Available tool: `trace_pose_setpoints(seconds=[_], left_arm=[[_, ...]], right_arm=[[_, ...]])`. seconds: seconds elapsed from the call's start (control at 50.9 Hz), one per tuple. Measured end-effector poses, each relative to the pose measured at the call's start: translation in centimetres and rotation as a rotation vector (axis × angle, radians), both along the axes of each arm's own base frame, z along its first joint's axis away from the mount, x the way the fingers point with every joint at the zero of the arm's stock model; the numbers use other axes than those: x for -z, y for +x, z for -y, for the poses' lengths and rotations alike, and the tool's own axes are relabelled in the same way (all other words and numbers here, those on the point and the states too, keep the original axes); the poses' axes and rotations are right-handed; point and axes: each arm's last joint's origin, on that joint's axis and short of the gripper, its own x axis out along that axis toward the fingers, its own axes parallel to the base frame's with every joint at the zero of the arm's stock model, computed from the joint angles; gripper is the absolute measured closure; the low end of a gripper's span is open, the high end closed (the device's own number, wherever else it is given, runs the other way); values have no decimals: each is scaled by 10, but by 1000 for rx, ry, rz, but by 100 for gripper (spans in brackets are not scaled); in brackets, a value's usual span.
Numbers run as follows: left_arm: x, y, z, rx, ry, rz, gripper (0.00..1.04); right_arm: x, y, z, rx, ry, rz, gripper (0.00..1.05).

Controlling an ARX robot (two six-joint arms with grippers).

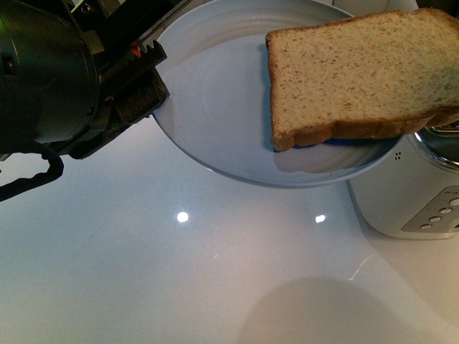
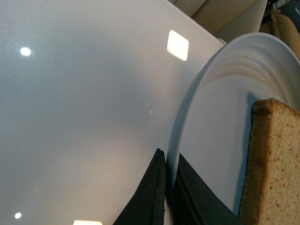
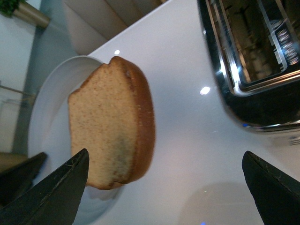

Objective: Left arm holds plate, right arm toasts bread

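My left pincer [image 1: 153,75] is clamped on the rim of the pale blue plate [image 1: 215,107], a toothed jaw on either face of the rim, holding it over the white tabletop [image 1: 143,272] just beside the toaster [image 1: 409,204]. The slice of wholemeal bread [image 1: 351,72] lies flat on the plate, its crust edge hanging past the rim on the toaster's side. My right pincer [image 3: 161,187] stands wide open, gripping nothing, near the bread and the toaster's slots.
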Motion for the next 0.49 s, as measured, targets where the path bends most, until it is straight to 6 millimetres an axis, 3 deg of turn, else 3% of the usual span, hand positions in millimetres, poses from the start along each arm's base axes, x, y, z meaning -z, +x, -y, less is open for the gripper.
trace_pose_setpoints(seconds=[0.196,0.491], left_arm=[[0,0,0,0,0,0,102],[0,0,0,0,0,0,102]], right_arm=[[5,7,-18,-6,181,-65,9],[16,17,-31,-1,269,-118,9]])
